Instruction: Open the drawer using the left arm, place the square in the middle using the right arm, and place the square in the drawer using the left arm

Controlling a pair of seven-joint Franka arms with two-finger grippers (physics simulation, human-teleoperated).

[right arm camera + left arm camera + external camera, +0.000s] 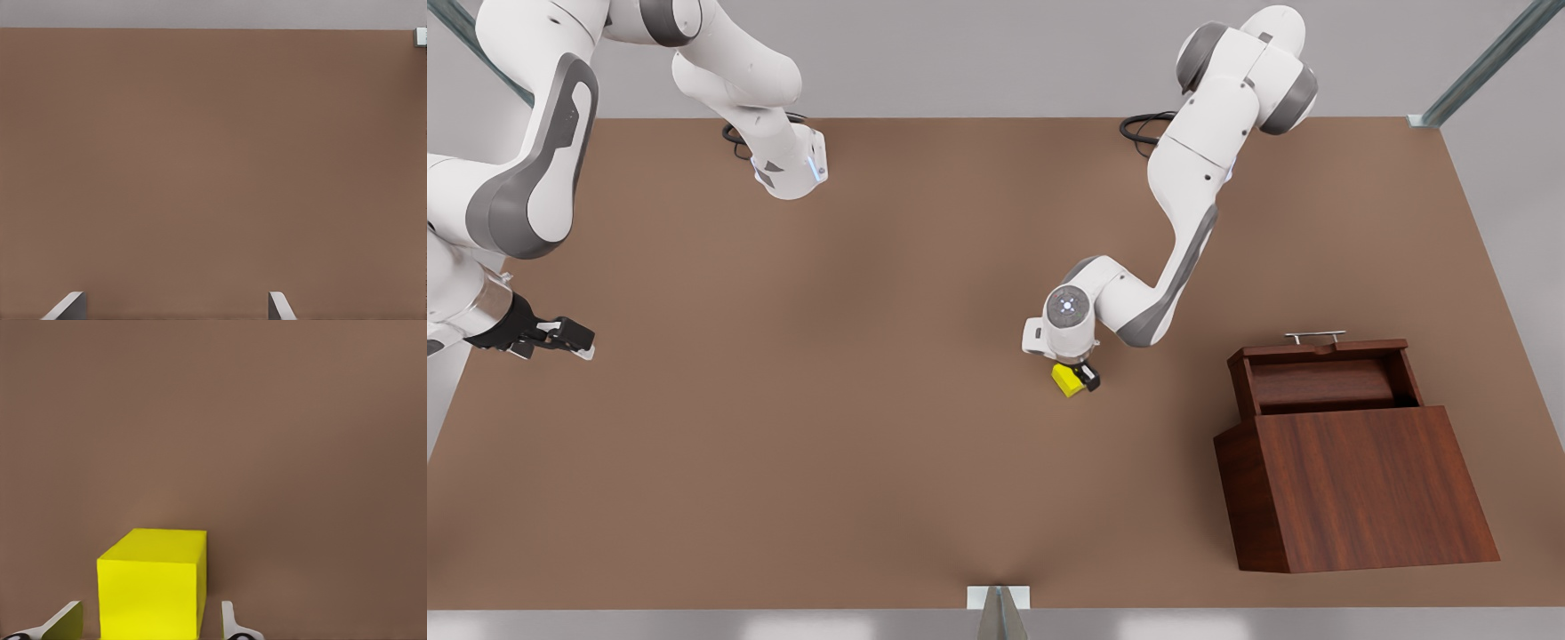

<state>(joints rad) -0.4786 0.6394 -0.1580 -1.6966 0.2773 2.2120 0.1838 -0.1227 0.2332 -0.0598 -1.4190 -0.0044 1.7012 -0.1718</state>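
Observation:
The yellow square (1064, 380) (152, 583) rests on the brown tabletop near the middle. My left gripper (1081, 374) (147, 624) is lowered over it, open, with a finger on each side and a small gap to each face. The drawer (1323, 380) stands pulled out of the wooden cabinet (1360, 484) at the front view's right, its silver handle (1314, 336) facing the far side. My right gripper (574, 342) (173, 305) waits open at the front view's left edge, holding nothing, above bare table.
The cabinet takes up the near right part of the table (827, 400). Both arm bases stand at the far edge, with black cables (1143, 129) beside them. A small metal bracket (998, 597) sits at the near edge.

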